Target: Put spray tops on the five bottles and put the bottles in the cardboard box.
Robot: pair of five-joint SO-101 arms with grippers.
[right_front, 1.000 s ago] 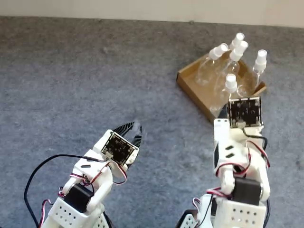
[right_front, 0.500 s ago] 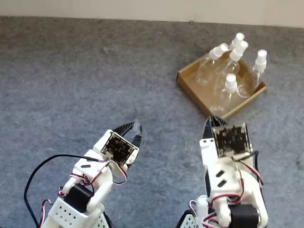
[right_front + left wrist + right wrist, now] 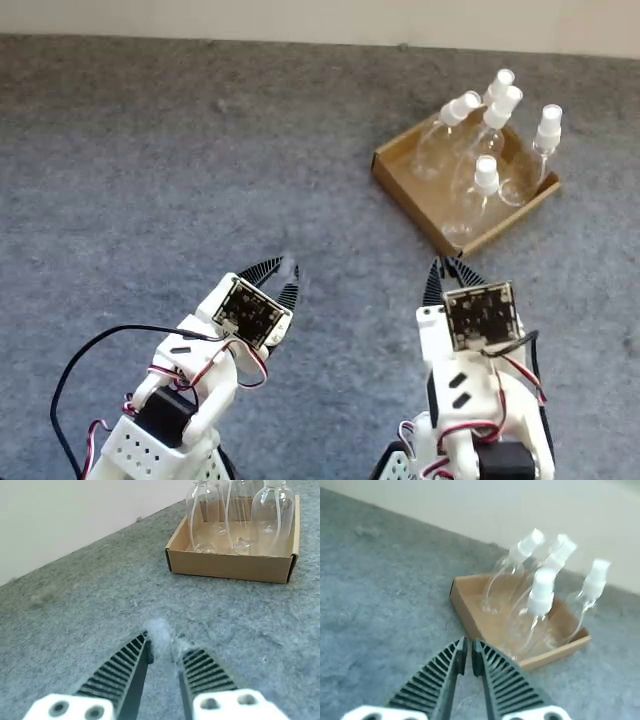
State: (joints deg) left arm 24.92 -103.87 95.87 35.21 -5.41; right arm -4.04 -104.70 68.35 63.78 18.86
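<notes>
Right end effector [image 3: 444, 270] pulled back from cardboard box [image 3: 398, 172], near-closed, empty. Five capped bottles [image 3: 466, 205] ahead, all boxed. Left end effector [image 3: 283, 271] unmoved, narrowly parted, empty. Task looks complete.

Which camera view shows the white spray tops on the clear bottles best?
The high view: all five white spray tops show above the brown cardboard box. The right wrist view shows four tops clearly; a fifth cannot be told. The left wrist view shows the clear bottles up to the neck, their tops past the picture's edge.
</notes>
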